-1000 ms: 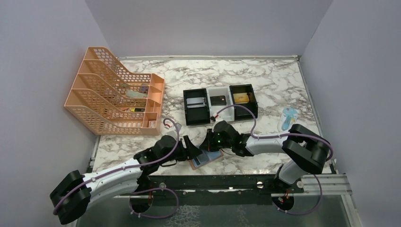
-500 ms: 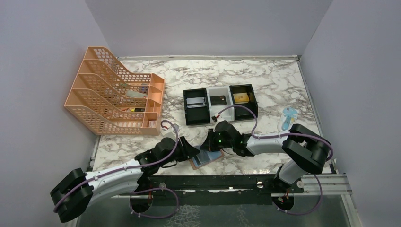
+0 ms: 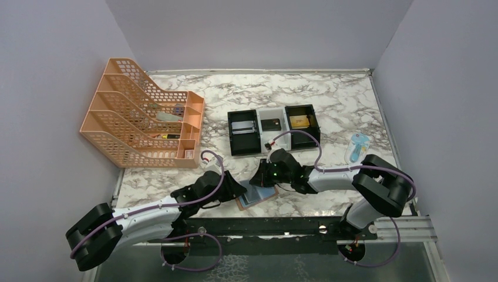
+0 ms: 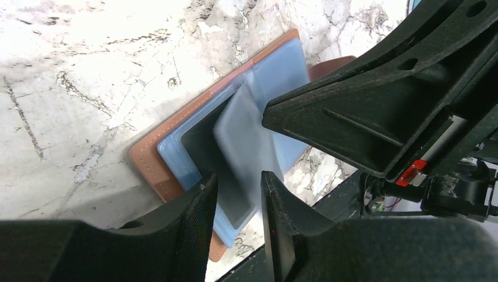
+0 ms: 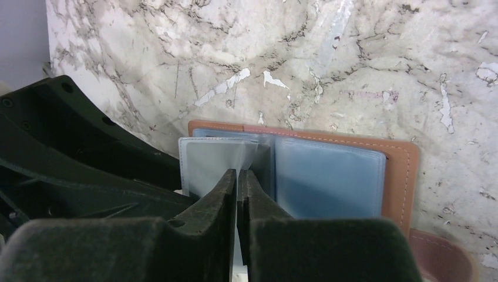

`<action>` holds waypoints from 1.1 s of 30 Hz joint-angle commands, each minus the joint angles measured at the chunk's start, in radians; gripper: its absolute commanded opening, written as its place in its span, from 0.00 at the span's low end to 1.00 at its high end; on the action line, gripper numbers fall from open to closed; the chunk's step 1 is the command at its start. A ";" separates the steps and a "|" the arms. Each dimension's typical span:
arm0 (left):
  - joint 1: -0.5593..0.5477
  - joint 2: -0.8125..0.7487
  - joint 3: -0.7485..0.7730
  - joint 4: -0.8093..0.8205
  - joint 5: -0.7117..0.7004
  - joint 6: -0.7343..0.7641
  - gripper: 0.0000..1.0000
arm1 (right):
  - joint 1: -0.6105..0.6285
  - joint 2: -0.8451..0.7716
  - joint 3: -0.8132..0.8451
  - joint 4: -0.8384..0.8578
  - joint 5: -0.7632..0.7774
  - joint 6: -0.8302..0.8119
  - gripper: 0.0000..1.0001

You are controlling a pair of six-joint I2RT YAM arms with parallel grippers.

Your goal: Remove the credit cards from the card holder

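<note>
Your right gripper [image 5: 236,174] has its fingers pressed almost together, with only a hairline slit between them. A thin pale leaf of the card holder [image 5: 352,176] rises into that slit, so the gripper is pinching the leaf. Your left gripper [image 4: 239,178] has its fingers parted by a narrow gap. The blurred greyish leaf shows through the gap, and you cannot tell whether either finger touches it.

The card holder lies open on the marble table [image 3: 329,100] near the front edge, between the two grippers. It has a tan-brown leather border with pale stitching, a light-blue lining and clear sleeves inside. A rounded brown tab sticks out at one corner. A dark card [image 5: 207,161] sits in the sleeve on the left gripper's side.

The left wrist view gives you what the right one does not. A black card [image 4: 199,147] lies in the sleeve under the lifted leaf, and the right gripper's fingertip meets the far end of that leaf. The right wrist view alone shows how tightly those fingers are pressed together.

From above, the grippers cover only part of the holder (much of its blue and tan shows). Beyond it stands a black-and-white tray [image 3: 242,151] with something in each of its three compartments. An orange mesh file rack [image 3: 141,117] stands well apart at the far left. A small light-blue object [image 3: 356,147] lies near the right edge.
</note>
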 commanded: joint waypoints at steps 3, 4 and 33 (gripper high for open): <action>-0.008 -0.004 0.019 0.042 -0.032 0.002 0.35 | -0.013 -0.053 -0.018 0.017 -0.007 0.003 0.12; -0.009 -0.001 0.019 0.051 -0.024 0.005 0.35 | -0.015 -0.059 -0.019 0.009 -0.002 0.001 0.13; -0.066 0.338 0.256 0.155 0.086 0.153 0.43 | -0.157 -0.448 -0.120 -0.280 0.153 -0.087 0.35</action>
